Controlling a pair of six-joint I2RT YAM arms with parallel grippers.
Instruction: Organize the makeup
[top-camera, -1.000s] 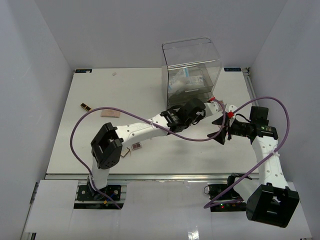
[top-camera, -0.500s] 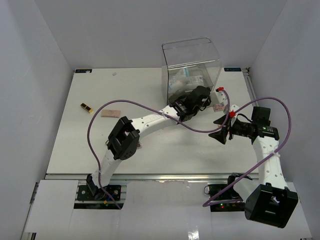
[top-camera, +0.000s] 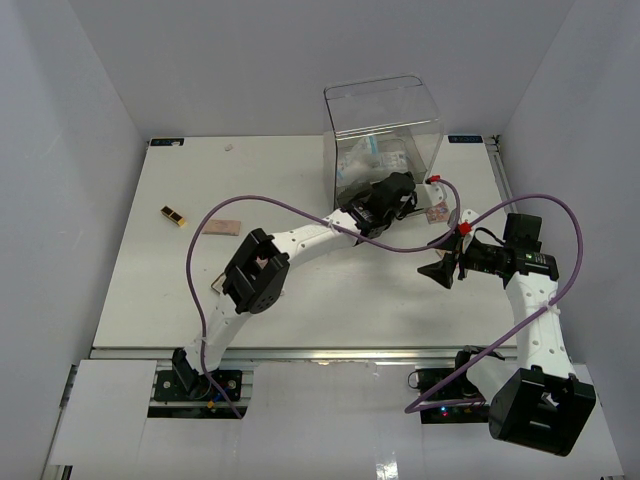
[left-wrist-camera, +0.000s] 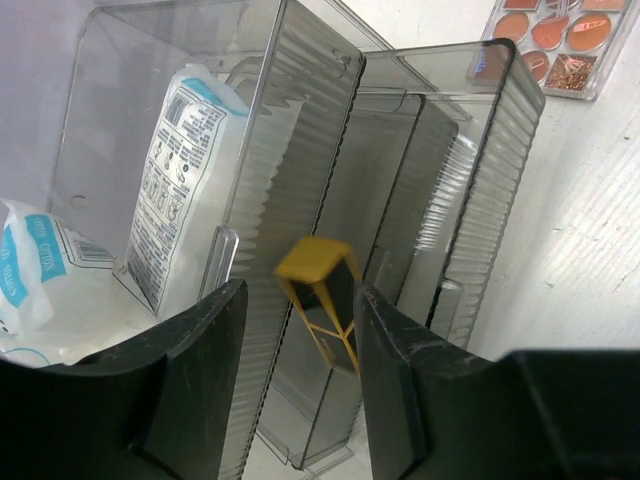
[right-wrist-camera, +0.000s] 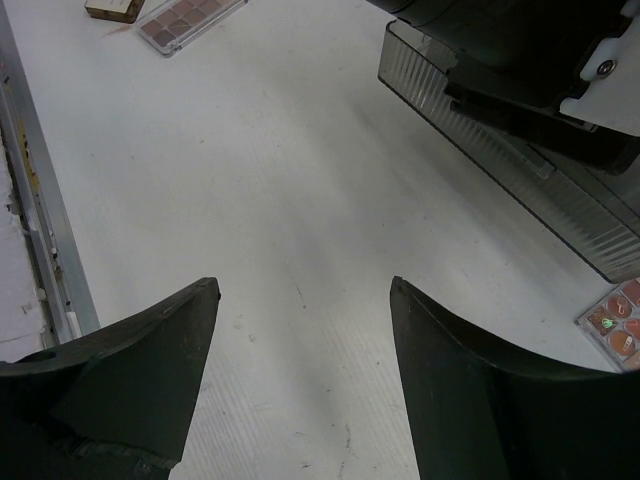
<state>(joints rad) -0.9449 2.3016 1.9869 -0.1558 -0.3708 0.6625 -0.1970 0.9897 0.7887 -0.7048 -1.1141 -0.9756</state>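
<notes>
Left gripper (left-wrist-camera: 300, 296) releasing black-gold lipstick tube (left-wrist-camera: 326, 306), above the open drawer (left-wrist-camera: 445, 200) of the clear box (top-camera: 385, 125) near the far right corner. Right gripper (right-wrist-camera: 303, 288) fingers apart, hovering by the right edge.

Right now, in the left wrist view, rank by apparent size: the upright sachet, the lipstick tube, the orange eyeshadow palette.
1. upright white-blue sachet, clearly largest.
2. orange eyeshadow palette, though the frame crops it.
3. black-gold lipstick tube, smallest despite sitting nearest the camera.
Ranks 2 and 3 are close.
</notes>
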